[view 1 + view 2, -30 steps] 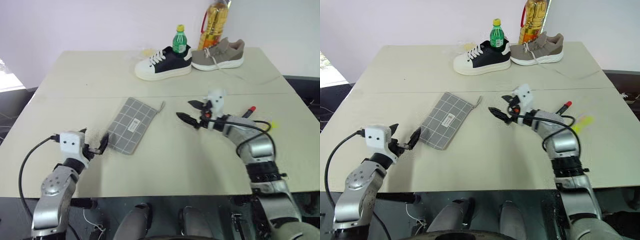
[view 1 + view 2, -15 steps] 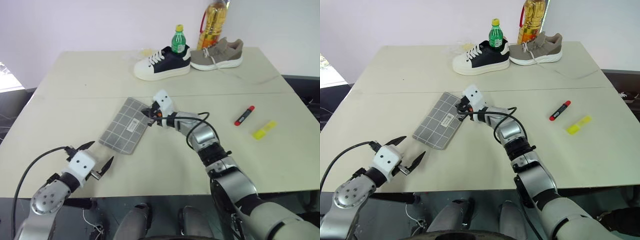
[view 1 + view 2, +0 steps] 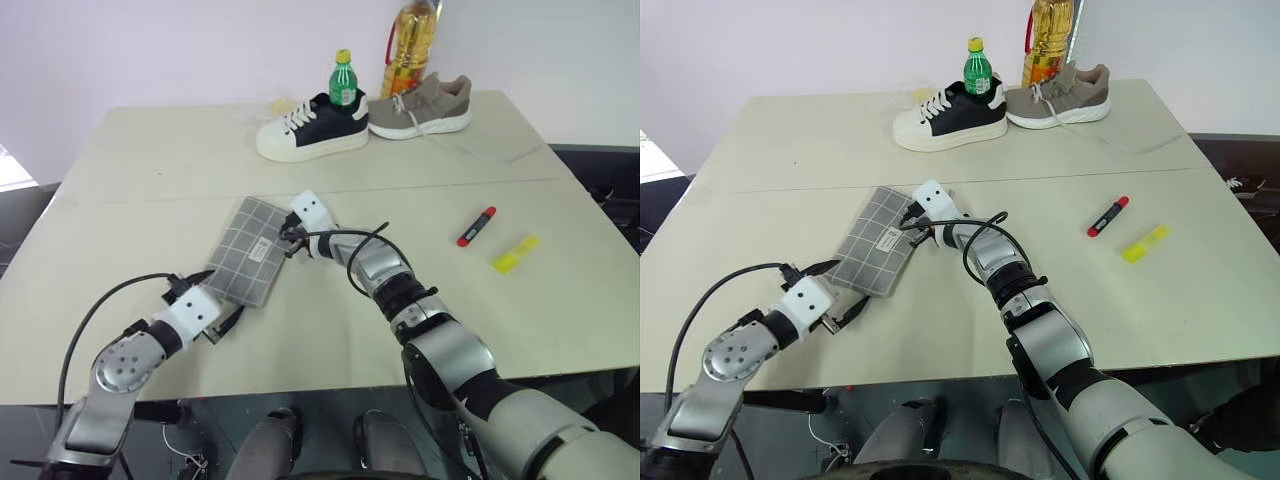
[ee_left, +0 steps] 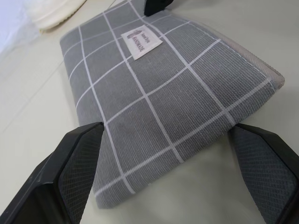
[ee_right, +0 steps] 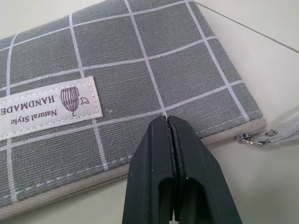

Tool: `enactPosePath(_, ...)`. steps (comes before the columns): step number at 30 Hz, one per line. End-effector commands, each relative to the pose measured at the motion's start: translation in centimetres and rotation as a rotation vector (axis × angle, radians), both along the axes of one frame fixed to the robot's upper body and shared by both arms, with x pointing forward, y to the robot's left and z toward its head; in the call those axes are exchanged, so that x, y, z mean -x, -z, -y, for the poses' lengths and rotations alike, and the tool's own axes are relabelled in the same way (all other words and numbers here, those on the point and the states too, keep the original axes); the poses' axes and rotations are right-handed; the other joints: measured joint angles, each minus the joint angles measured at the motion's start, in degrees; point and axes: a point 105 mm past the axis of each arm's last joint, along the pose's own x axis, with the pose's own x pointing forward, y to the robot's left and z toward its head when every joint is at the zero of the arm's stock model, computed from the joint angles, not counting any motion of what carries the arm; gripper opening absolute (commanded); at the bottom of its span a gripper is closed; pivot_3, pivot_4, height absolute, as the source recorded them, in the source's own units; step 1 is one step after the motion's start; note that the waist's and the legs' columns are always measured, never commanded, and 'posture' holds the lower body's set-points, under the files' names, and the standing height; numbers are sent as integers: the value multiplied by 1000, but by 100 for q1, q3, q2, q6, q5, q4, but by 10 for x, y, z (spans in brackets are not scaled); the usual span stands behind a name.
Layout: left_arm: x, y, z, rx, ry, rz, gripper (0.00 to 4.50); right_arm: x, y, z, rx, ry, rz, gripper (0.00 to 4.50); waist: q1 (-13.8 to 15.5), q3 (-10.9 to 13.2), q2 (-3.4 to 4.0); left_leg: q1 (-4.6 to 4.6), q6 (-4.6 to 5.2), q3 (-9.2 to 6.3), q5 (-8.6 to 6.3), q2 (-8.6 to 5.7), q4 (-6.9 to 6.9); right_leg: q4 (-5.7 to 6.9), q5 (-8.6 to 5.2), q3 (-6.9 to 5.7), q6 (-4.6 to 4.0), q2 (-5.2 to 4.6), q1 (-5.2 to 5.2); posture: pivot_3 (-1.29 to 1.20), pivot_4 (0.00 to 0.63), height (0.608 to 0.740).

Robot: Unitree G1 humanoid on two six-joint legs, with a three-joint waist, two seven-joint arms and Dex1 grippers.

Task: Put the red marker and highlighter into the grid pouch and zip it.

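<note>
1. The grid pouch [image 3: 246, 263] is a flat grey fabric rectangle crossed by thin white grid lines. It has a small white label [image 5: 44, 108] printed "HANDMADE" and a pale zipper edge, with the metal pull [image 5: 254, 137] just past one corner. It lies flat on the table, between my two sets of fingers.
2. My left gripper [image 4: 173, 175] is spread wide, its two black fingers [image 4: 60, 172] on either side of the pouch's nearest corner. I cannot tell if they touch the fabric.
3. My right gripper [image 5: 169, 135] is pressed fully shut. Its tips rest at the pouch's zipper edge, near the label. It holds nothing that I can see.
4. The red marker [image 3: 476, 226], slim with a black middle, and the chunky yellow highlighter [image 3: 515, 254] lie side by side but apart. Both are well off to the right of my right fingers.
5. A second ago my right gripper was open in the air near the marker, and it has since swung left to the pouch and closed. My left gripper has moved in to the pouch's near corner.
6. The surface is a pale cream table [image 3: 150, 160]. At its far edge, well beyond my fingers, stand a black-and-white sneaker [image 3: 310, 126], a taupe sneaker [image 3: 422, 104], a green bottle [image 3: 343, 80] and a bottle of amber oil [image 3: 408, 48], against a plain white wall.
</note>
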Motion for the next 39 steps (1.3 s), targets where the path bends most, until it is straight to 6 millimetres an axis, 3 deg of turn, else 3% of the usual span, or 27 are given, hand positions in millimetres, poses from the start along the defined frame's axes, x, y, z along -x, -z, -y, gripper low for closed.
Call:
enactPosePath(1, -4, 1, 9, -43, 52, 23, 4500, 2, 2, -4, -5, 0, -31, 31, 5, -1, 2, 0, 0, 0, 0, 0, 0, 0, 0, 0, 0, 1, 0, 0, 150, 740)
enactPosePath(5, -12, 0, 22, -192, 171, 103, 4500, 7, 4, -10, -14, -13, -47, 31, 16, -4, 6, 1, -4, -1, 2, 0, 0, 1, 2, 1, -2, 3, 0, 0, 150, 740)
enactPosePath(8, -15, -3, 27, -208, 214, 134, 4500, 9, 5, -13, -17, -22, -52, 31, -13, -10, 11, 2, -8, -1, 5, 0, 0, 1, 5, 4, -7, 5, -2, 0, 150, 740)
enactPosePath(13, -13, -14, 18, -112, 162, 132, 4500, 11, 6, -13, -19, -21, -53, 31, -47, -10, 11, 2, -11, -1, 3, 3, -5, 9, 7, 8, -4, 7, -14, 0, 150, 740)
enactPosePath(18, 7, -22, 3, -24, 121, 76, 4500, 12, 6, -12, -18, -23, -54, 31, -83, -9, 12, 2, -19, 0, -4, 14, -7, 14, 8, 11, -3, 8, -20, 0, 150, 740)
enactPosePath(25, 15, -19, -6, -80, 135, 36, 4500, 15, 7, -15, -17, -29, -52, 31, -58, -7, 15, 2, -20, 0, -4, 21, -4, 16, 7, 11, -8, 15, -20, 0, 150, 740)
enactPosePath(30, 11, -9, 6, -248, 259, 24, 4500, 16, 7, -20, -30, -29, -49, 31, -57, -6, 17, 2, -21, 0, -4, 24, -5, 17, 8, 11, -8, 18, -23, 0, 150, 740)
enactPosePath(39, -20, -2, 14, -310, 210, 52, 4500, 16, 3, -23, -38, -29, -34, 31, -44, -11, 14, 6, -22, 1, -4, 26, -4, 30, 11, 12, -10, 23, -25, 0, 150, 740)
